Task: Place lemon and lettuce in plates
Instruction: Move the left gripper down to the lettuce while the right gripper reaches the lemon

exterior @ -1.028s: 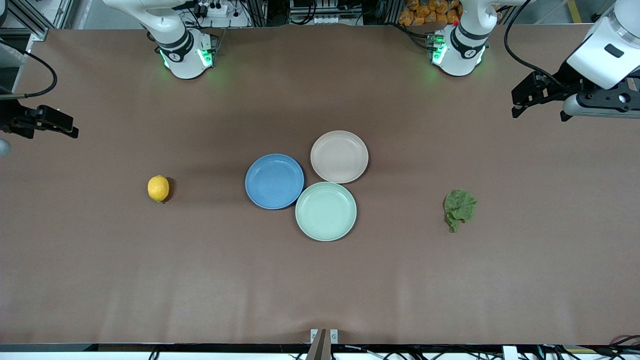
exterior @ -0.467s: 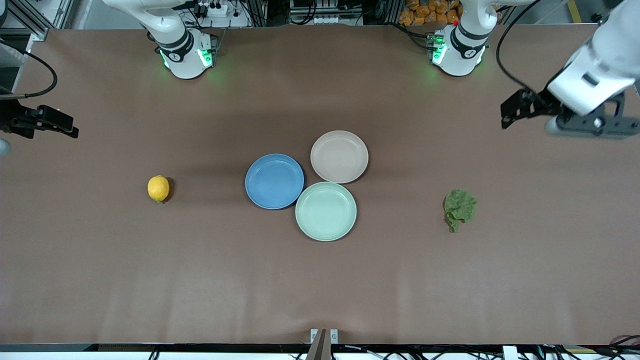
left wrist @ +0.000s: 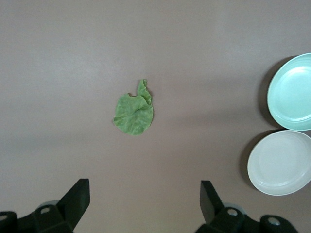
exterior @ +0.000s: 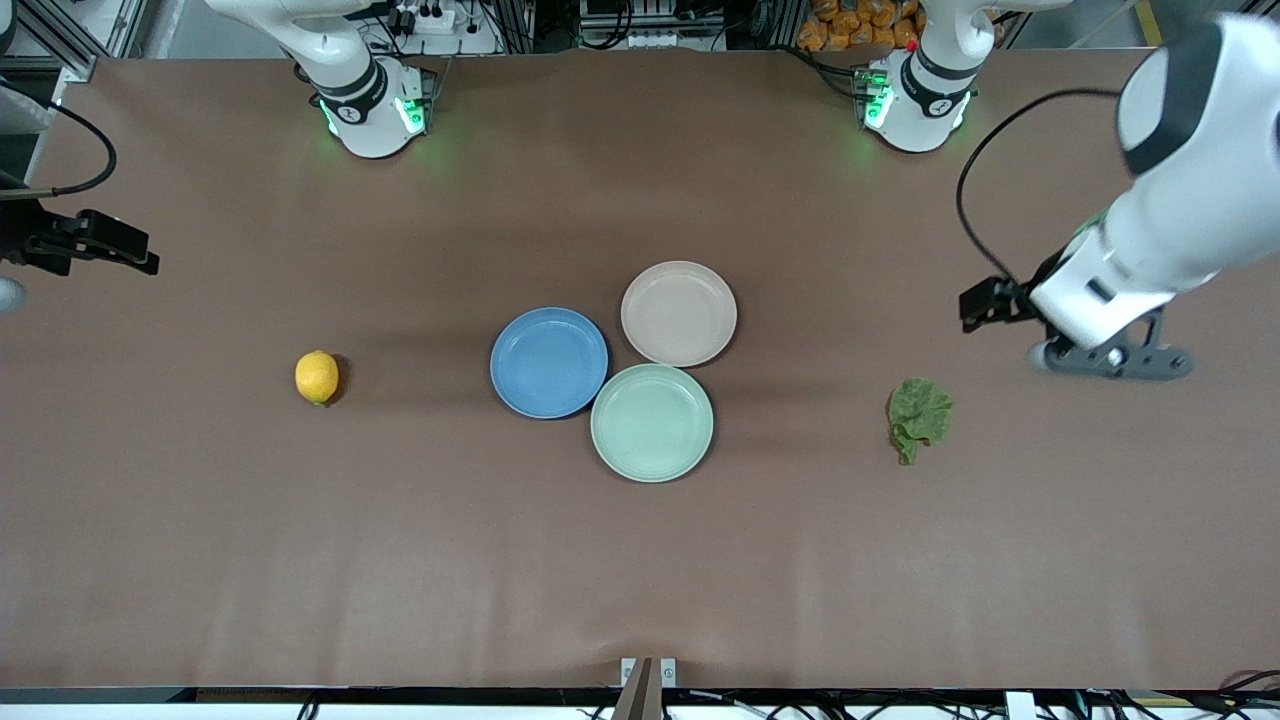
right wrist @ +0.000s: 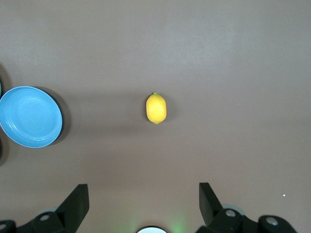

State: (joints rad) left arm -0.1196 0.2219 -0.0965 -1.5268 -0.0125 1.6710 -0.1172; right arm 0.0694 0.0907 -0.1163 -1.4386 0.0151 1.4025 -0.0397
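the lemon [exterior: 317, 377] lies on the bare bench [exterior: 300, 560], out toward the right arm's end, at about 9 o'clock from the cluster of plates and well apart from them. the lettuce [exterior: 920, 417] lies flat toward the left arm's end, at about 3 o'clock from the same cluster, also well apart. each item sits on the side of the arm likely meant to fetch it, so neither arm should need to cross the middle.

the three plates touch or nearly touch at the bench's centre: the blue plate [exterior: 549, 362] at 9 o'clock of the group, the beige-pink plate [exterior: 679, 313] at 12 o'clock, the mint-green plate [exterior: 652, 422] at 6 o'clock. all three are empty, so nothing is placed yet. the blue plate faces the lemon's side and the beige-pink one is reachable from the lettuce's side, which looks like the natural pairing.

the left tool [exterior: 975, 308] hangs in the air over bare bench at roughly 1 o'clock of the lettuce, its fingers [left wrist: 77, 196] spread wide apart and holding nothing; the wrist view looks down on the leaf, so this reads as the approach for a pick. the right tool [exterior: 135, 260] waits at the bench's edge, likewise spread and empty, with the lemon in its wrist view.
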